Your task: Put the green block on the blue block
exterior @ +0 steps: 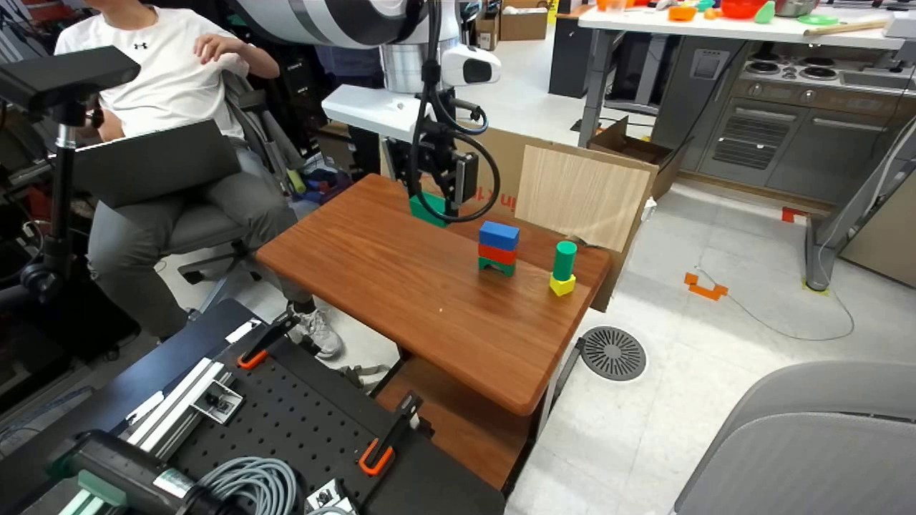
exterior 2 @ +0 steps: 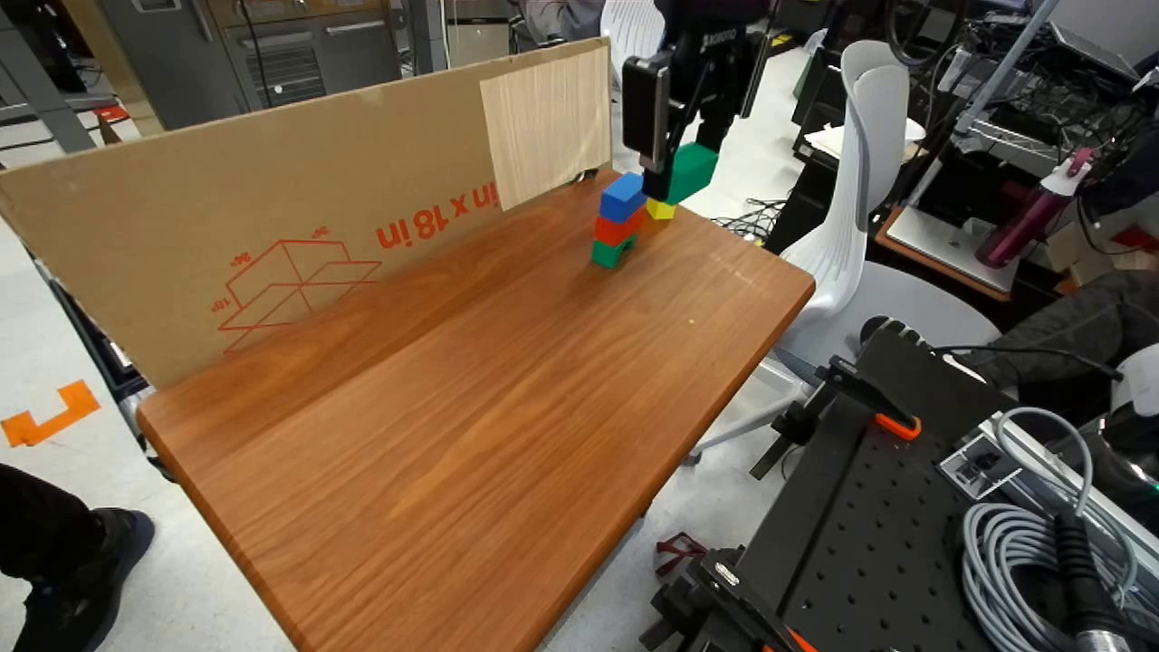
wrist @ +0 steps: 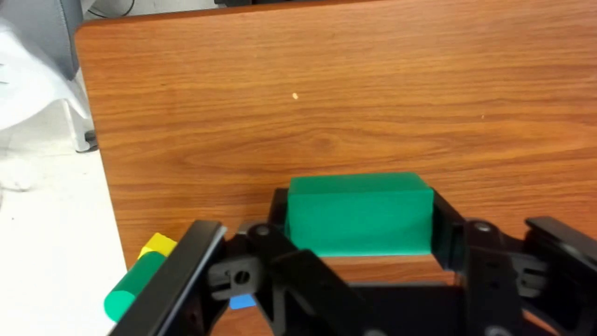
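Up there the pincer (wrist: pixel 360 217) pinches the green block (exterior 2: pixel 694 172); off to its side, the blue block (exterior: pixel 499 234) tops a 3-piece stack (exterior: pixel 497 254).

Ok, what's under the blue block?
Under the blue block sits a red block, then a notched green piece on the wooden table. The faces where they meet are covered and cannot be seen.

Both exterior views — raised, angled down over same tabletop (exterior: pixel 401 272); wrist view — close, facing down past tool (wrist: pixel 360 217).
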You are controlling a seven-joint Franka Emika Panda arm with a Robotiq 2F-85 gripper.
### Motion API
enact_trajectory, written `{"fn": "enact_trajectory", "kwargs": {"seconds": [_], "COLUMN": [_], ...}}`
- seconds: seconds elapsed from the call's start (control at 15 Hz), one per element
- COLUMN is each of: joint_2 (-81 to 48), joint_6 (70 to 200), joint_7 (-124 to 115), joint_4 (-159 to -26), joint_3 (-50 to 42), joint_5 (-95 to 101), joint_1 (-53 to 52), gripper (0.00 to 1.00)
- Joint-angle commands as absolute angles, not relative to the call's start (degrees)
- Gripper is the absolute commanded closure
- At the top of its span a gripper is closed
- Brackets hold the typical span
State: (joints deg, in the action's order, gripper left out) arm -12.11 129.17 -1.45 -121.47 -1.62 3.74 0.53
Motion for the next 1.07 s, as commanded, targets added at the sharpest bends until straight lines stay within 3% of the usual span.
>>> {"fn": "enact_trajectory", "kwargs": {"seconds": [0.0, 1.0], "joint_2": [-13.2, -22.2], "joint_6": [127.5, 127.3], "joint_7": [-0.9, -1.6], "joint_4": [-119.5, -109.9], "joint_3": [-2.9, -5.7], "joint_5": [5.8, 5.9], "joint_1": [1.5, 4.0], "gripper": [0.57, 0.57]}}
